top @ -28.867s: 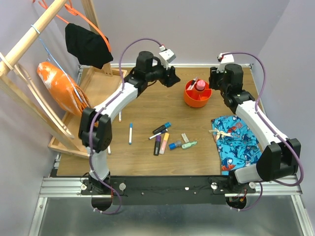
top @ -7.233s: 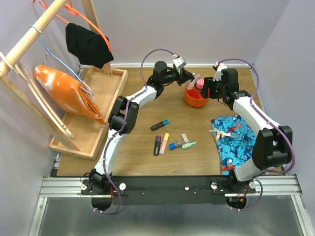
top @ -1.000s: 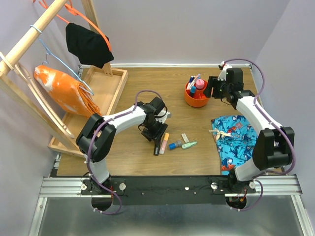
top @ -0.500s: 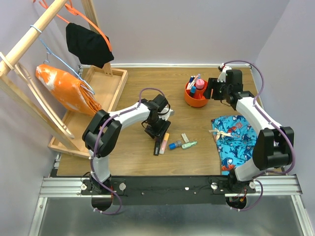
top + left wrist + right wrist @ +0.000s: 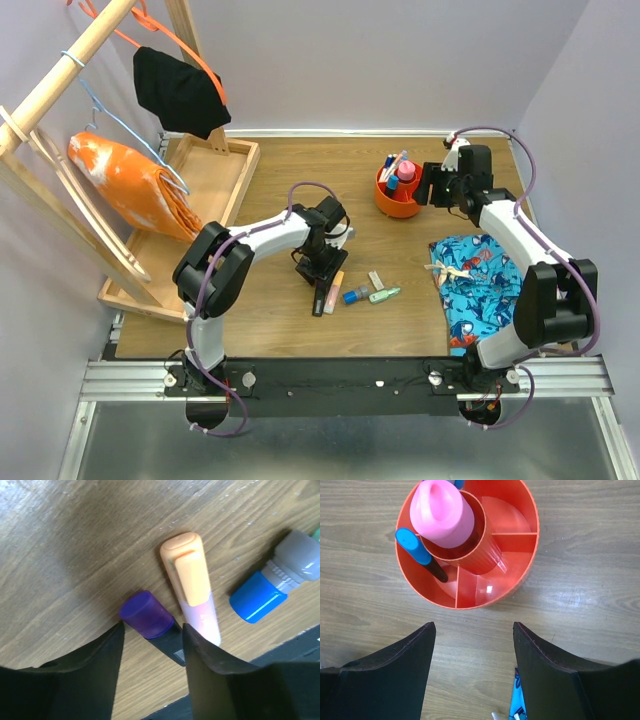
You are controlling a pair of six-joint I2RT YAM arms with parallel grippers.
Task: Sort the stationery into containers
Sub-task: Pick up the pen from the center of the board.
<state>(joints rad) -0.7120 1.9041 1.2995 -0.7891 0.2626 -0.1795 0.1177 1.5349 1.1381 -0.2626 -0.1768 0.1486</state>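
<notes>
Five loose pieces lie in a cluster at the middle of the counter [image 5: 290, 180]: a purple marker [image 5: 319, 298], an orange marker [image 5: 334, 288] just beside it, a blue-capped stub [image 5: 355, 295], a small pale block [image 5: 376, 280] and a green marker [image 5: 384, 294]. In the left wrist view the purple marker [image 5: 146, 614] and the orange marker [image 5: 190, 580] lie side by side, close enough that I cannot tell whether they touch.

The left claw [image 5: 320, 268] is down over them, partly open. Its two fingers [image 5: 85, 680] stand one on each side of the purple cap and have not closed on it.

The orange-red pot [image 5: 402, 207] stands well apart from the cluster, toward the far right of the counter. A pink marker [image 5: 442, 512] stands upright in its centre tube, a blue-capped marker [image 5: 417, 550] leans in an outer compartment, and the other compartments seen from the right wrist are bare.

The right claw [image 5: 430, 185] hangs just beside the pot [image 5: 530, 545], spread wide with nothing in it.

A blue patterned cloth [image 5: 480, 285] lies at the right edge. A wooden tray [image 5: 200, 190] sits at the left under a hanging orange garment [image 5: 120, 185].
</notes>
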